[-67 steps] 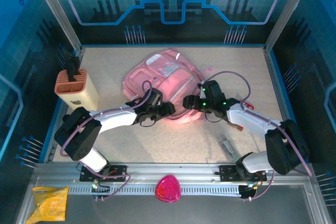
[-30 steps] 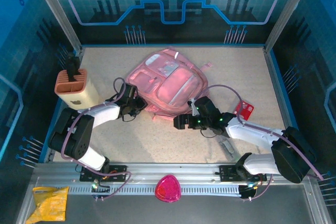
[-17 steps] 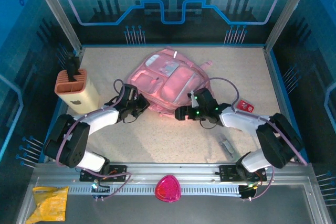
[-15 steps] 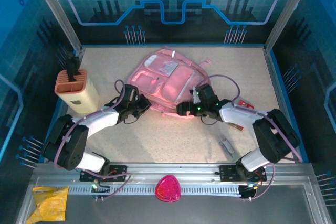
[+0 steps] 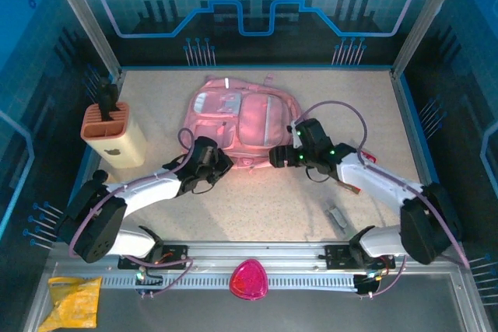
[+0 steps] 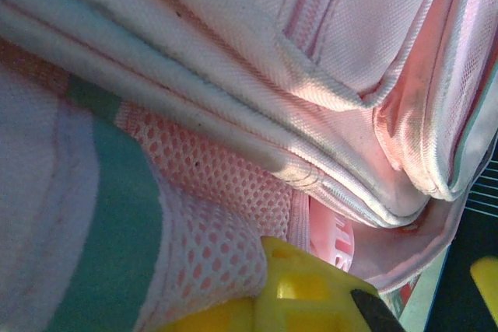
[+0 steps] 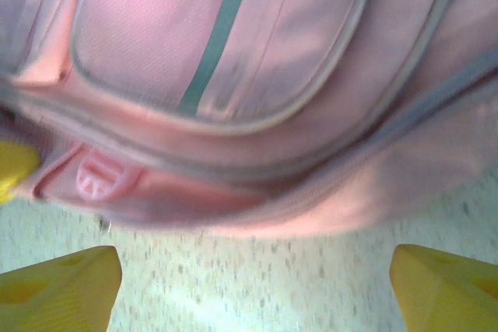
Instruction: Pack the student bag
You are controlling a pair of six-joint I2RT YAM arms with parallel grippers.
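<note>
A large soft pink backpack point(image 5: 237, 114) lies flat; right gripper point(image 5: 278, 158) fingers released, left gripper point(image 5: 220, 162) fingers' state unclear. Best to pinch its hem squarely.

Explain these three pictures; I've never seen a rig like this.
Two robot arms are bolted at the near edge of a table, each ending in a two-finger gripper. The overhead picture looks down on both; the other two come from cameras on the wrists. A pink backpack lies mid-table. The left gripper is up against its near edge, grip unclear. The right gripper is open, holding nothing, just short of the bag. A beige holder stands at left; a small grey piece lies on the right.
</note>
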